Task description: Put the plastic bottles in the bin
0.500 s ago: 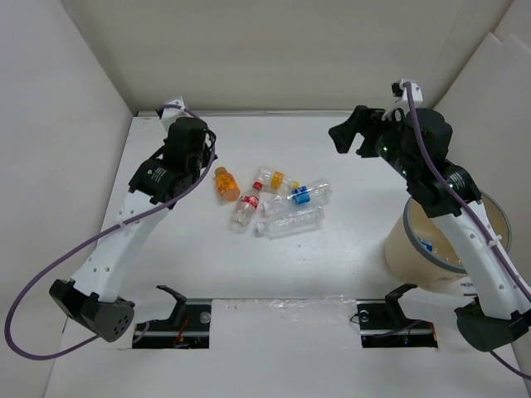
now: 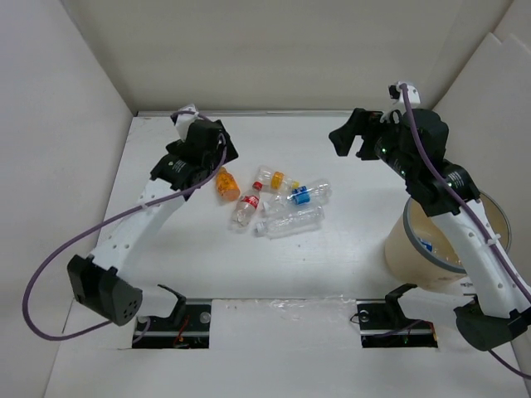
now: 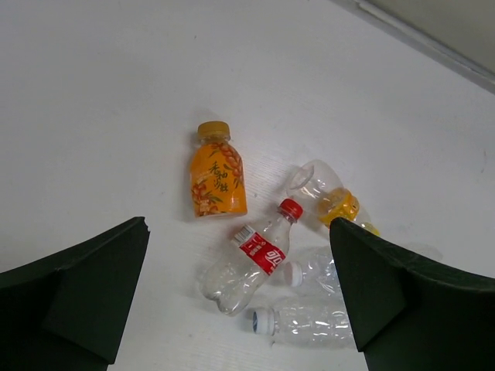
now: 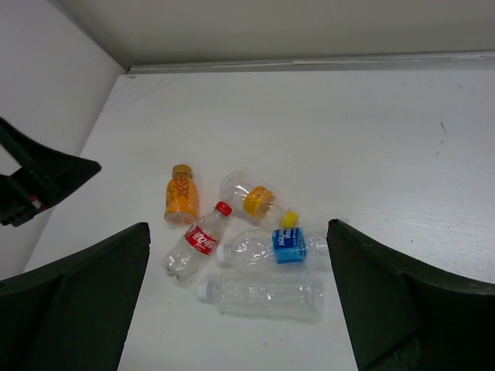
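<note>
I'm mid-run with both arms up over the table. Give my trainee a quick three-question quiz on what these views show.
1. True or false: the left gripper is shut on the orange bottle.
2. How many bottles lie on the table? A three, B five, C eight.
3. Fill in: the bin stands on the ___ arm's side of the table.

Key: 1 false, its jaws are wide open and the bottle lies on the table; 2 B; 3 right.
</note>
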Controlling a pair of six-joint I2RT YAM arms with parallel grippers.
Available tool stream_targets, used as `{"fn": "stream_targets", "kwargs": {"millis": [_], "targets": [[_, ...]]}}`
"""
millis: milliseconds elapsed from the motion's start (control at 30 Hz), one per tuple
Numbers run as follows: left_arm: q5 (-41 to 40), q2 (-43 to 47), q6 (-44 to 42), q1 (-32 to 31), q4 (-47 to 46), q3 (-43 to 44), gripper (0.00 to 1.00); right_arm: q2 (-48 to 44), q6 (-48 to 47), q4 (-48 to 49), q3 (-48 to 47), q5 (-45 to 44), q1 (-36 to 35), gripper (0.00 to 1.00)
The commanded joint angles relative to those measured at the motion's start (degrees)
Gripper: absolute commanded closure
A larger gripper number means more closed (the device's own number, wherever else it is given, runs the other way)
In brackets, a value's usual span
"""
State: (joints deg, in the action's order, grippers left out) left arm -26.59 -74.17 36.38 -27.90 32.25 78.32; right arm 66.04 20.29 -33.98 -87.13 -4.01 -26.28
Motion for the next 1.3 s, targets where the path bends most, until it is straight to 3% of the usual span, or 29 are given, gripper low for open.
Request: {"fn": "stream_targets", "kwargs": {"millis": [0,300,533,833,933,967,1100,1200,1233,1267], "targets": [[2.76,-5.53,2.64,2.58,-3.85,-2.11,0.00,0.05,-0.69,0.93,-1.55,0.75,0.27,0.00],[11.90,-20.11,2.64,9.88,-13.69,-3.62,0.00,0.67,-1.75,2.07,0.12,4.10,-0.26,0.00],[14.55,-32.77,4.57,10.41,-11.43,3.41,0.00,1.28,-1.75,2.07,0.73,4.89,-1.31,0.00],[14.02,-38.94,8.00,10.94,-9.93,5.00,0.01,0.76,-2.28,2.60,1.88,4.89,-1.84,0.00],[14.02,-40.17,8.53,10.94,-9.93,5.00,0.11,0.76,-2.28,2.60,1.88,4.89,-1.84,0.00],[14.02,-40.17,8.53,10.94,-9.23,5.00,0.30,0.76,-2.28,2.60,1.88,5.50,-1.84,0.00],[14.64,-40.97,9.06,10.94,-9.22,3.68,0.69,0.76,-2.28,2.60,2.40,6.03,-2.37,0.00],[13.15,-40.44,9.67,10.94,-9.75,3.15,0.83,0.76,-2.28,3.12,2.41,6.64,-2.37,0.00],[13.14,-39.74,9.67,10.94,-9.75,3.15,0.99,0.76,-2.28,3.13,2.41,6.65,-2.37,0.00],[12.53,-39.13,9.67,11.46,-9.75,3.76,1.00,0.76,-2.28,3.74,2.41,8.13,-2.37,0.00]]}}
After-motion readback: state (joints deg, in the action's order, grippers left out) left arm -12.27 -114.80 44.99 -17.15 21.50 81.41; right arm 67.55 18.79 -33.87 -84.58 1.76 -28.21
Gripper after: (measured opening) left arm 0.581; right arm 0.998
